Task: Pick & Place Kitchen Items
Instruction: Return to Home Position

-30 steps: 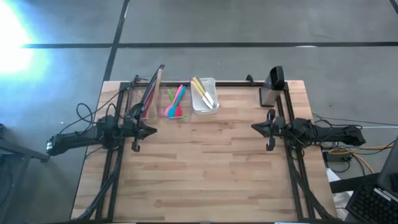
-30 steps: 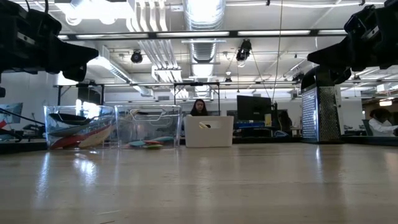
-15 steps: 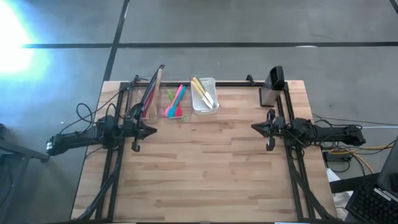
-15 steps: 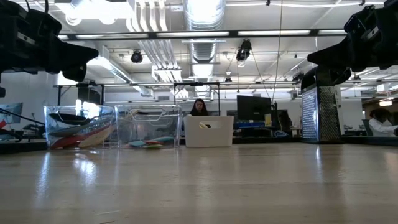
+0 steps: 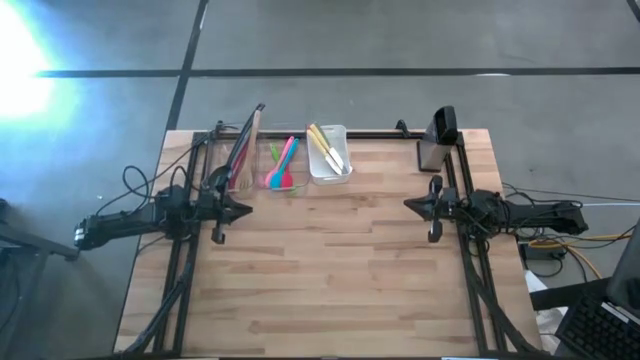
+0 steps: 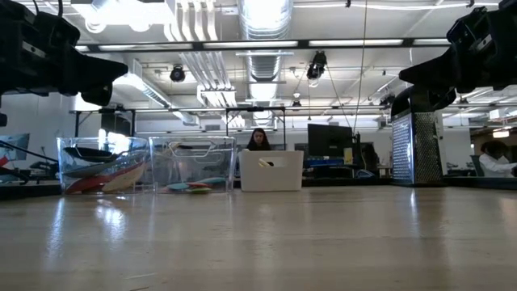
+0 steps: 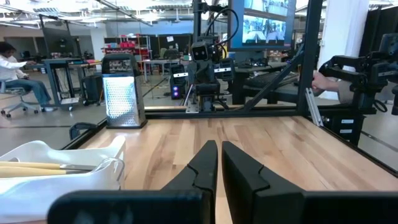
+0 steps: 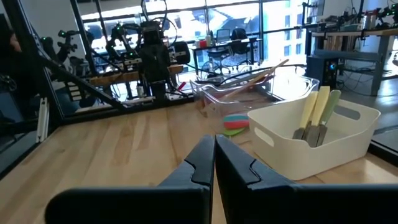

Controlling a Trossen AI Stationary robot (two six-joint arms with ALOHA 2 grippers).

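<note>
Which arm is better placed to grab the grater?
Right, probably. The grater stands at the table's far right corner, just beyond the right gripper; the left gripper sits across the table by the clear bins.

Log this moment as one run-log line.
left gripper: shut, empty, left of table | right gripper: shut, empty, right of table | utensils: in two clear bins and white bin | box grater: far right corner

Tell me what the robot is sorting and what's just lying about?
Job: long utensils, left clear bin; pink and teal utensils, middle clear bin; yellow-handled cutlery, white bin.
Just there: box grater, far right corner; left gripper and right gripper, idle at the sides.
</note>
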